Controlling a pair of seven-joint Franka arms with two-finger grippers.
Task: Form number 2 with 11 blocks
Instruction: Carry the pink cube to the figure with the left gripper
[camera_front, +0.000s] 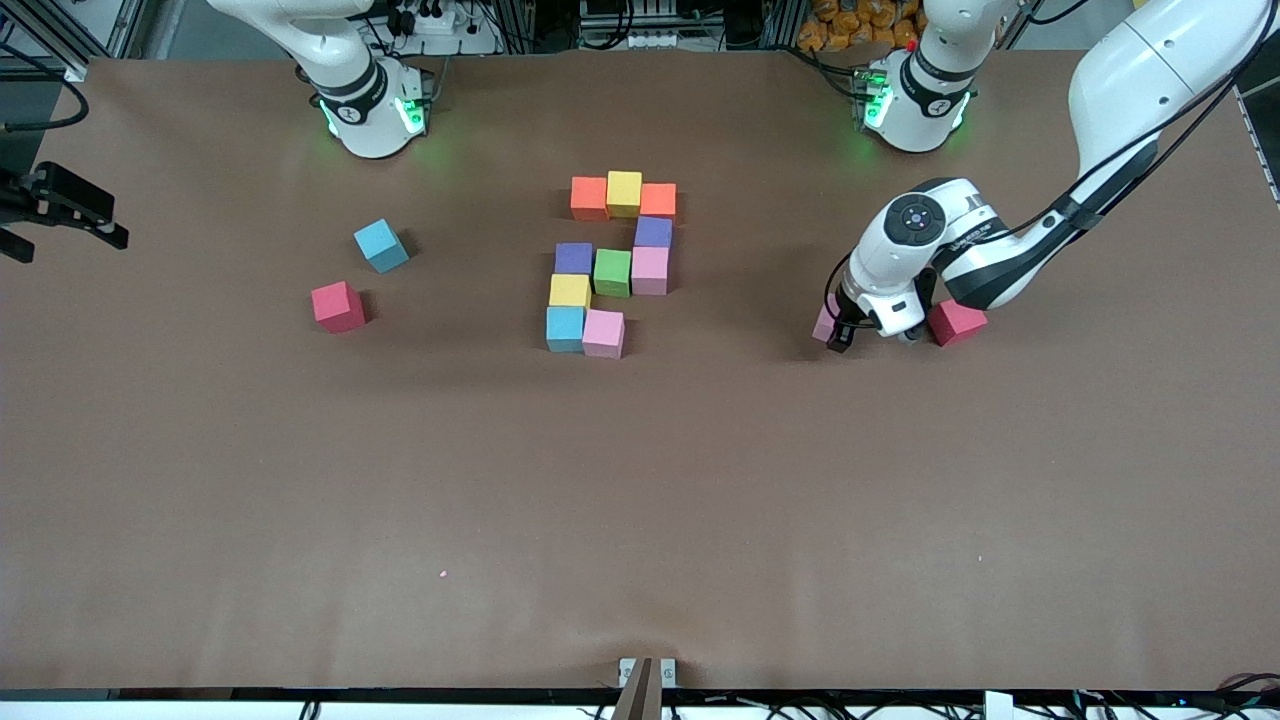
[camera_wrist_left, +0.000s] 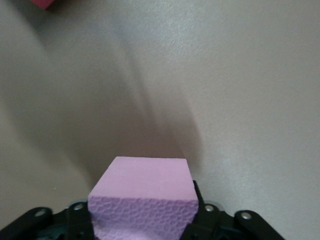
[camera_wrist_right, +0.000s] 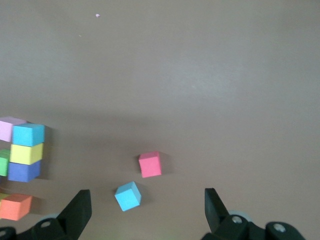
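digit 2 (camera_front: 612, 265): ten cubes placed, last-row end cube missing | left gripper (camera_front: 838, 332): clamped on pink cube (camera_wrist_left: 141, 200) at table level, toward left arm's end | right gripper (camera_wrist_right: 147, 207): wide open, empty, waiting

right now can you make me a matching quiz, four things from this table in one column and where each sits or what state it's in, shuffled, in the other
Things
1. small green foam cube
2. loose pink foam cube
3. yellow foam cube in the row of the figure nearest the bases
4. right hand

Places or states
A. between two orange foam cubes
B. open, holding nothing
C. gripped by the left hand
D. between a purple cube and a pink cube

Pairs: 1-D, 2-C, 3-A, 4-B
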